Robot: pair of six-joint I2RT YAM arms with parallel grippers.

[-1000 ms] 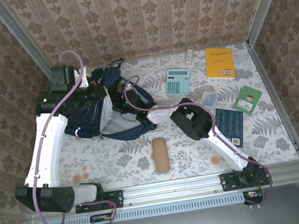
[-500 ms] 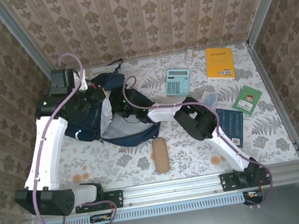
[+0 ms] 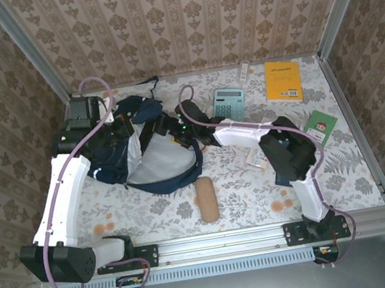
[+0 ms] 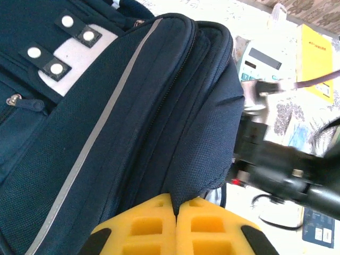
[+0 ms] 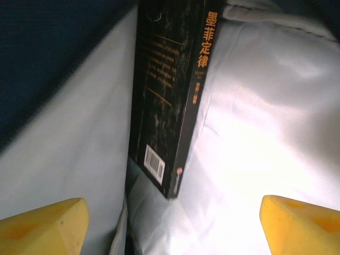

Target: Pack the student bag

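At the far left of the table (image 3: 244, 201), the left gripper (image 4: 175, 204) was shut tight on a navy fold of the student bag (image 3: 156, 165). I judge this kept the mouth lifted open. Its arm reached forward along the left edge. My right arm stretched leftward across the table. The right gripper (image 5: 171, 223) sat inside the grey lining, jaws wide and holding nothing, with a dark book (image 5: 164, 95) standing untouched ahead of them.

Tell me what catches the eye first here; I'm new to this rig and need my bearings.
The student bag, big and navy, lies left of centre, its grey lining gaping, with the left gripper pinching its edge. Inside, a black book with orange lettering sits against the lining, just ahead of the open right gripper. A yellow book stands out at the far right.
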